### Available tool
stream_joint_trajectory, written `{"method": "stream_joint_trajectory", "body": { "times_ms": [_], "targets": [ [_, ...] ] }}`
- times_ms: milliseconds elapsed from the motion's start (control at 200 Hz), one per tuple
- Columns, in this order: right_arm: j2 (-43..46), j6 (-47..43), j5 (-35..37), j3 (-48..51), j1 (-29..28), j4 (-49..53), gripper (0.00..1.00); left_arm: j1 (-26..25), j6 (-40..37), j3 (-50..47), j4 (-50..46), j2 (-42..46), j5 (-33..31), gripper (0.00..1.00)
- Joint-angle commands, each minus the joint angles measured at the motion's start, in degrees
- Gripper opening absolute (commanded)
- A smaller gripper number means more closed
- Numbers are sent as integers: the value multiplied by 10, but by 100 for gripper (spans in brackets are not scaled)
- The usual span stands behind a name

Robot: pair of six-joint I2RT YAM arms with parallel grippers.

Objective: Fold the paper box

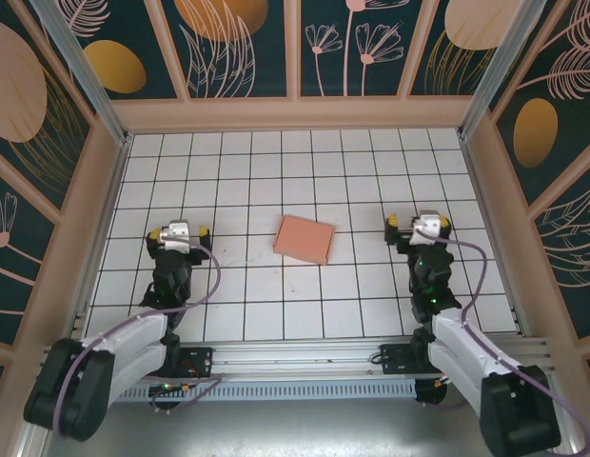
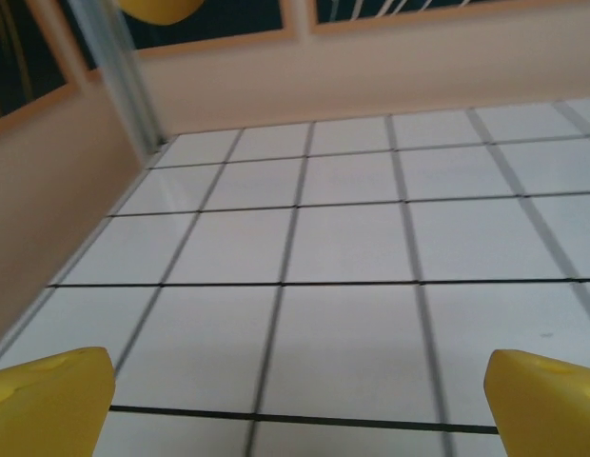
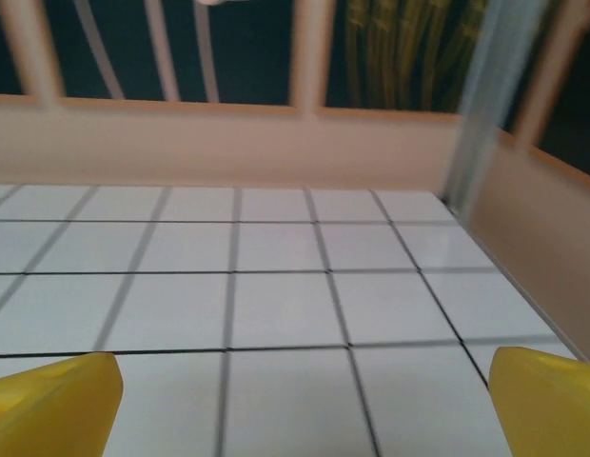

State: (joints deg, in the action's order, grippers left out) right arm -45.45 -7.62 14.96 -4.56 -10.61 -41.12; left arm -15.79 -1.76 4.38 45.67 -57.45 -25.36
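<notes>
White black-gridded tiled floor (image 1: 276, 305) enclosed by dark floral wall panels (image 1: 243, 48) framed in peach.

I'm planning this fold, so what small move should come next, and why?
Probably swing the left gripper to its right, toward the paper box. The box lies between the two arms and neither touches it. Both the left gripper and the right gripper are open and hold nothing, so an approach has to come first.

There is one paper box (image 1: 305, 238) on one desk (image 1: 371, 314), between two grippers: the left gripper (image 1: 181, 229) and the right gripper (image 1: 417, 223). Each gripper has two yellow fingertips (image 2: 48, 400), four in all. The box seems to be a single piece, though the top view is small.
</notes>
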Motion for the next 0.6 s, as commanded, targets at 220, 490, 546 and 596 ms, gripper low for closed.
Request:
{"method": "stream_joint_trajectory", "body": {
  "times_ms": [220, 490, 546, 596],
  "targets": [
    [-223, 98, -124, 29, 117, -305, 99, 110, 40, 43, 186, -117, 123, 99],
    [-418, 80, -183, -36, 128, -411, 99, 155, 54, 78, 310, -301, 213, 99],
    [-444, 72, -188, -41, 123, -423, 99, 158, 53, 88, 272, -293, 225, 99],
    [-428, 75, -190, -60, 125, -363, 99, 158, 54, 88, 282, -298, 225, 99]
  ]
}}
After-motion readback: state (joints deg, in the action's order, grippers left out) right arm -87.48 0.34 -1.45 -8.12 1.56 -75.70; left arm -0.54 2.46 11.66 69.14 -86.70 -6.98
